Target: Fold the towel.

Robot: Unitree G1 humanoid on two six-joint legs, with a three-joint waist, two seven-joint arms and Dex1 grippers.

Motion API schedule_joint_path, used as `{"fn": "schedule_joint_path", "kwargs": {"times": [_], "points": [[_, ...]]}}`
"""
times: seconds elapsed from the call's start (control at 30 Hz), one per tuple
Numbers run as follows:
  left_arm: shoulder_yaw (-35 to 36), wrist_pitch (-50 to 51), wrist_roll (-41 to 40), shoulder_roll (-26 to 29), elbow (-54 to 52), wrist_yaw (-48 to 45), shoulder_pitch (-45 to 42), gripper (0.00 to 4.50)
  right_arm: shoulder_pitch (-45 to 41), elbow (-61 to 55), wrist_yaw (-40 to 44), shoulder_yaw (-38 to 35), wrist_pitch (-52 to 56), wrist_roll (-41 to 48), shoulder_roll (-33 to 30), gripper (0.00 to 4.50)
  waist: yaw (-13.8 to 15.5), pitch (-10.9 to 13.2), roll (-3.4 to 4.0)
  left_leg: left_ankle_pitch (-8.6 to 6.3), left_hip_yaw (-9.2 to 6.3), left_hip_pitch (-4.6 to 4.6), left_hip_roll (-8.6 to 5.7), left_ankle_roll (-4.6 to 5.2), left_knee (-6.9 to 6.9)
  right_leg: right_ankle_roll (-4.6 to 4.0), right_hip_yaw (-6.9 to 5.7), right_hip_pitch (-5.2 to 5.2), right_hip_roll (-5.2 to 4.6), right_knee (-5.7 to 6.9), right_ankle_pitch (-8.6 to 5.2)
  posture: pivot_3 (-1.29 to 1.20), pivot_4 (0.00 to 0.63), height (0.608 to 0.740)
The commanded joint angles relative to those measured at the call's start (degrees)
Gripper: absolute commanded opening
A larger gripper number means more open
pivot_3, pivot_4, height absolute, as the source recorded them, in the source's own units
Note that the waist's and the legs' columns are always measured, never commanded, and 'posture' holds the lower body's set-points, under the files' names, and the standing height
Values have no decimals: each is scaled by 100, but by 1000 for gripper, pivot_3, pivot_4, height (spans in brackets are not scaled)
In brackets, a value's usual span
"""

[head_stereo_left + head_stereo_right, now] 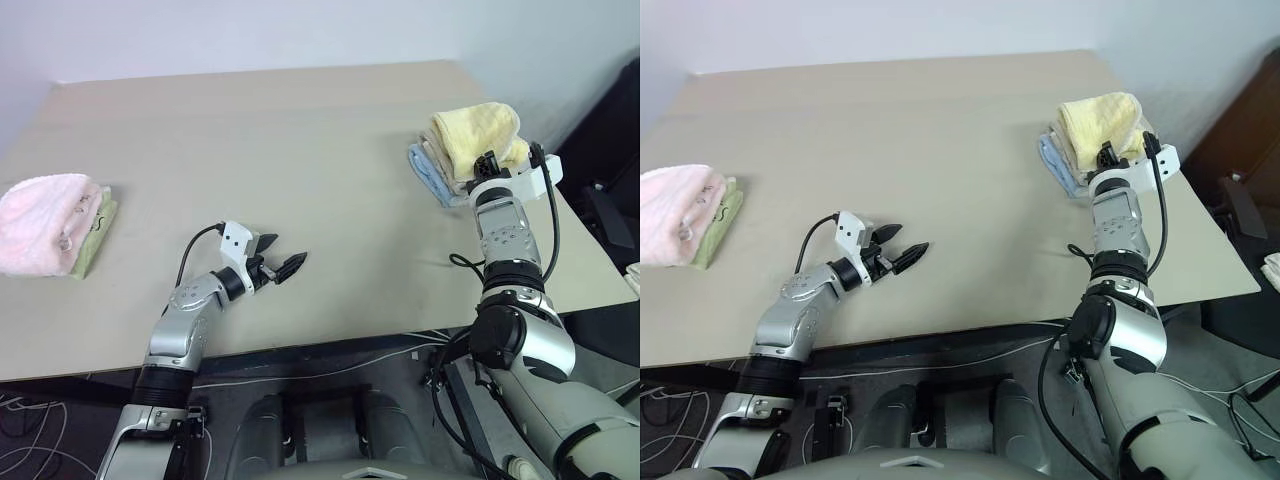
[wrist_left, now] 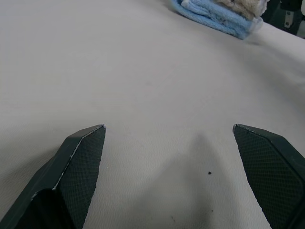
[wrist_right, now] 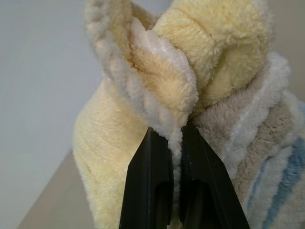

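A beige table (image 1: 300, 150) carries two stacks. A green towel (image 1: 97, 235) lies at the left edge. A blue towel (image 1: 432, 178) lies at the right.

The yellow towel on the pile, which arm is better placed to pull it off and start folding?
Right. The right end effector already pinches the whitish edge of the yellow towel, which lies on top of the folded pile. The left end effector hangs open over bare table, well away from it.
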Motion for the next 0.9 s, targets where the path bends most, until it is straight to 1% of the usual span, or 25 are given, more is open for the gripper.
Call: {"fn": "schedule_joint_path", "kwargs": {"times": [0.03, 0.13, 0.17, 0.23, 0.33, 0.47, 0.53, 0.6, 0.73, 0.77, 0.83, 0.87, 0.9], "points": [[-8, 5, 58, -40, 165, 25, -31, 4500, 60, -515, -85, -60, 132, 171, -73, 1505, 22, -1, 1, 0, 0, 0, 0, 0, 0, 0, 0, 0, 0, 0, 0, 0, 150, 740], [-13, -3, 67, -57, 186, 10, -45, 4500, 147, -823, -181, -94, 288, 301, -80, 2571, 26, -2, 5, 0, 0, -1, -2, 0, 0, 0, 0, 0, -3, 0, 0, 0, 150, 740], [-11, -3, 66, -56, 186, 4, -44, 4500, 193, -970, -216, -105, 357, 354, -82, 2850, 25, -3, 5, 0, 0, 0, -2, 0, 0, 0, 0, 0, -4, 0, 0, 0, 150, 740], [-6, 4, 63, -49, 180, -5, -42, 4500, 291, -1257, -321, -103, 448, 379, -101, 3593, 25, -3, 6, 0, 0, 0, -2, 0, 0, 0, 0, 1, -4, 0, 0, 0, 150, 740], [9, 30, 52, -30, 187, -21, -55, 4500, 453, -1799, -543, -206, 683, 572, -179, 4469, 28, -4, 7, 0, -1, -1, -2, 0, 0, 0, -1, 1, -5, 0, 0, 0, 150, 740], [31, 28, 22, 2, 202, -90, -78, 4500, 697, -2620, -720, -250, 1147, 906, -218, 4469, 26, -4, 9, 0, 0, -1, -3, 1, 0, -1, -1, 1, -7, 0, 0, 0, 150, 740], [100, -37, -58, -19, 200, -143, -126, 4500, 901, -3121, -754, -164, 1429, 1006, -270, 4469, 26, -5, 10, 0, 0, -1, -3, 1, -1, -1, 0, 0, -7, -1, -1, 0, 150, 740], [215, -199, -185, -72, 168, -213, -182, 4500, 1232, -3687, -584, 57, 1842, 1042, -437, 4469, 36, -5, 10, 0, -1, -1, -2, 1, -1, -1, -1, 0, -7, -1, -1, 0, 150, 740], [460, -392, -503, -71, -27, -463, -196, 4500, 2279, -4984, 501, 961, 2598, 904, -1093, 4469, 36, -4, 10, -1, 0, -13, -4, 2, -4, -2, -2, -5, -19, -13, -2, 0, 150, 740], [535, -418, -633, -34, -164, -584, -174, 4500, 2609, -5250, 904, 1229, 2644, 787, -1336, 4469, 33, -4, 10, -1, 1, -13, -4, 3, -7, -2, -2, -5, -19, -16, -2, 0, 150, 740], [647, -462, -812, 33, -353, -777, -131, 4500, 3005, -5582, 1375, 1532, 2665, 658, -1610, 4469, 23, -4, 10, -2, 2, -15, -4, 6, -8, -1, -2, -5, -9, -22, -2, 0, 150, 740], [690, -621, -851, 111, -557, -916, -69, 4500, 3263, -5793, 1826, 1754, 2649, 593, -1831, 4469, 23, -4, 10, -2, 2, -15, -4, 6, -7, -1, -2, -4, -7, -23, -2, 0, 150, 740], [728, -738, -877, 178, -687, -1021, -17, 4500, 3426, -5955, 2107, 1903, 2640, 553, -1959, 4469, 30, -4, 9, -2, 2, -15, -4, 6, -6, -1, -2, -4, -5, -23, -2, 0, 150, 740]]}}
